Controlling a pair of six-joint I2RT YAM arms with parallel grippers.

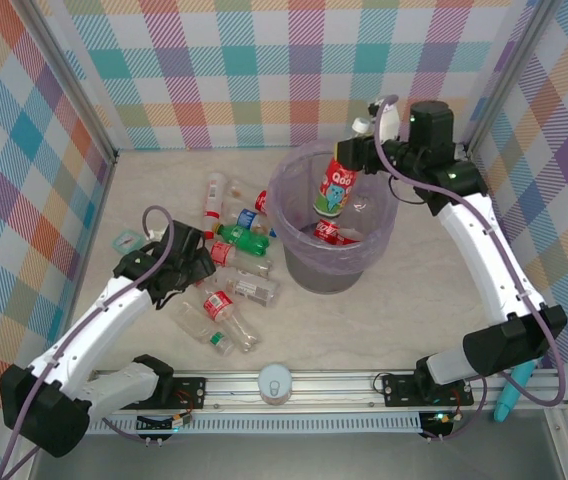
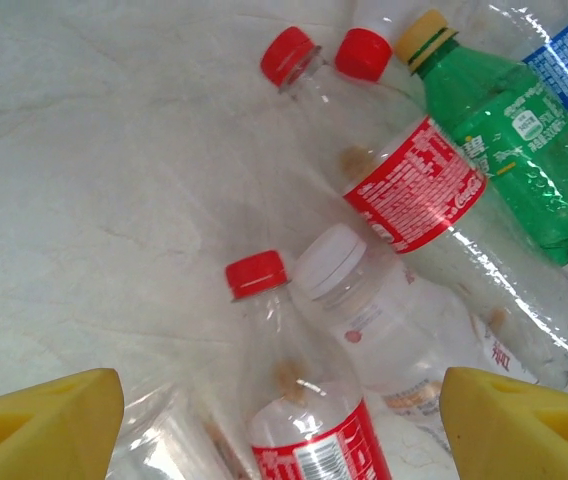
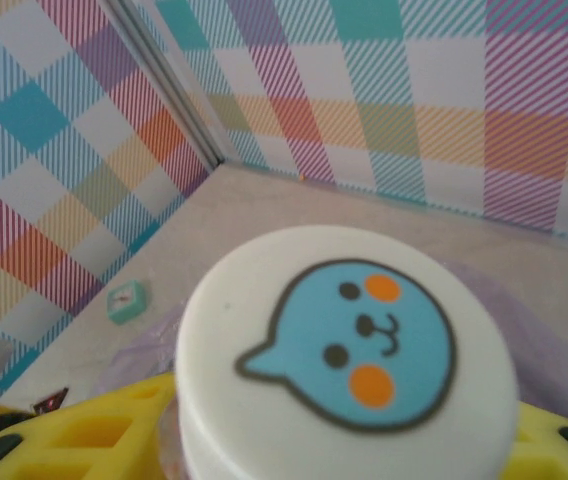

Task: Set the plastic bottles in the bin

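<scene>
Right gripper gripping red-labelled bottle over bin, far right; left gripper open above bottles lying left.

Bright even light, soft shadows. Glare streaks on the clear bottles in left wrist view; white-capped bottle at the right wrist is fairly sharp.
</scene>
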